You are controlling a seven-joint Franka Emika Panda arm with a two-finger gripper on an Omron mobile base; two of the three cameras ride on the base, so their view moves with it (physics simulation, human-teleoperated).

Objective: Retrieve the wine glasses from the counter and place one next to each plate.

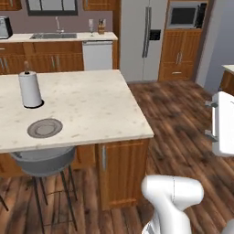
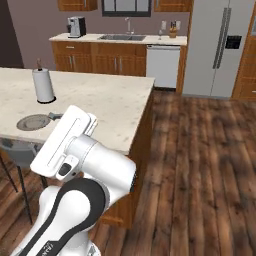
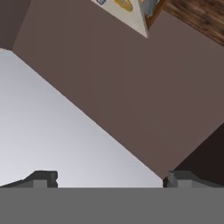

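The gripper (image 3: 109,179), fingers spread and empty, faces a wall while a wine glass (image 1: 91,26) stands near the right end of the far counter (image 1: 59,37); an approach risks clipping the island (image 1: 105,114) corner between.

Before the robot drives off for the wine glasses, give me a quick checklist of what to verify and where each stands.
1. Hand open and empty: ok.
2. A wine glass visible on the counter by the sink: ok; the second glass: cannot tell.
3. Grey plate on the island near the paper-towel roll: ok.
4. Second plate located: cannot tell.
5. Floor toward the counter free: ok.
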